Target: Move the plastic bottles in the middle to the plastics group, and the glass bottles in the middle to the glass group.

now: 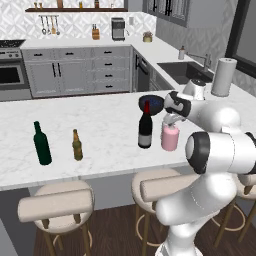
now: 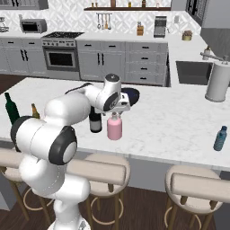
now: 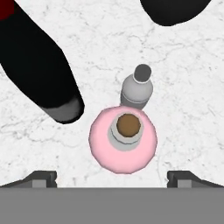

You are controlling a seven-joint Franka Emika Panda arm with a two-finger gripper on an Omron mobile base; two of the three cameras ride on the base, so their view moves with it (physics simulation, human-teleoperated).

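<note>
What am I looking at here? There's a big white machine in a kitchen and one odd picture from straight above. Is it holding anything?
The white machine is a robot arm on a driving base, in a computer-rendered kitchen. Two pictures come from cameras on the base behind the arm, one to its left and one to its right. The third comes from a camera on the hand, looking straight down.

The gripper, its two-fingered hand, hangs open above the pink bottle and holds nothing. Right beside the pink one stand a small clear bottle and a tall dark wine bottle with a red cap.

Further along the marble counter stand a green bottle and a small amber bottle. At the other end, the right camera shows a blue bottle. A paper towel roll stands near the sink.
</note>
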